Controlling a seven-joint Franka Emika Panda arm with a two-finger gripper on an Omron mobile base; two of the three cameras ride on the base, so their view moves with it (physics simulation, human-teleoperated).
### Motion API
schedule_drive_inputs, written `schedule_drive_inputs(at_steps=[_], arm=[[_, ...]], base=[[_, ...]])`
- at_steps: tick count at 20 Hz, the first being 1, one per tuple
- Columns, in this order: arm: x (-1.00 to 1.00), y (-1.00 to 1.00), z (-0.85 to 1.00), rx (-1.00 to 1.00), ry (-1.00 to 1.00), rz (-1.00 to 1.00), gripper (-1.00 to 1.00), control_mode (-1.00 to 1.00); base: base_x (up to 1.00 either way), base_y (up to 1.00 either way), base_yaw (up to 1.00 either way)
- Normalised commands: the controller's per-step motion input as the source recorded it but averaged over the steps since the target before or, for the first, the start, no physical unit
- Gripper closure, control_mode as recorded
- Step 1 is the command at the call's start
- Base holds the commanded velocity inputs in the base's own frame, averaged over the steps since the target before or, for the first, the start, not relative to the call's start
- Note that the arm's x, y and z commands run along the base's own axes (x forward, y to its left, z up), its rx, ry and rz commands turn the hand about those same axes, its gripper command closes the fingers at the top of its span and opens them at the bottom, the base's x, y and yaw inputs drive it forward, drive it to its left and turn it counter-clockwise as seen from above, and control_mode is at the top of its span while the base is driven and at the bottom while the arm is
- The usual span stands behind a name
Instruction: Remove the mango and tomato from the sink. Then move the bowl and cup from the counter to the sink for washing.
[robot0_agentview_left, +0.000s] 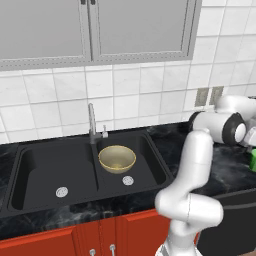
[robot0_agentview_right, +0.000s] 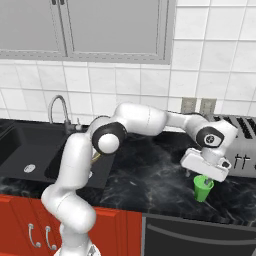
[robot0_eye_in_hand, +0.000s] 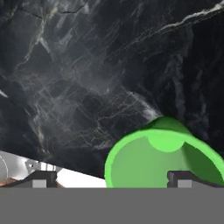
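**Q:** Where is the cup, and what could go wrong here?

**A:** The cup (robot0_agentview_right: 203, 188), a small green tapered shell with a smooth, glossy wall, stands upright on the counter (robot0_agentview_right: 150, 180), well right of the sink (robot0_agentview_left: 75, 170). My gripper (robot0_agentview_right: 206, 181) hangs just above it, jaws wide and holding nothing. In the hand view one finger (robot0_eye_in_hand: 181, 177) sits over the cup's mouth and the other falls outside the rim. I judge a straight descent could strike the rim and tip so light a cup.

**Q:** And the surroundings?

**A:** The counter is polished black marble, white-veined; a slick surface, so a nudged cup may skate. The bowl (robot0_agentview_left: 117, 158), tan, shallow, round, already lies in the matte black sink.
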Motion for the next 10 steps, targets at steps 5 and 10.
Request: schedule_drive_inputs(at_steps=[5, 10], arm=[[0.08, 0.0, -0.07, 0.06, -0.11, 0.03, -1.0, -1.0], [0.03, 0.04, -0.14, 0.01, -0.15, 0.0, -1.0, -1.0]], base=[[0.0, 0.0, 0.0], [0.0, 0.0, 0.0]])
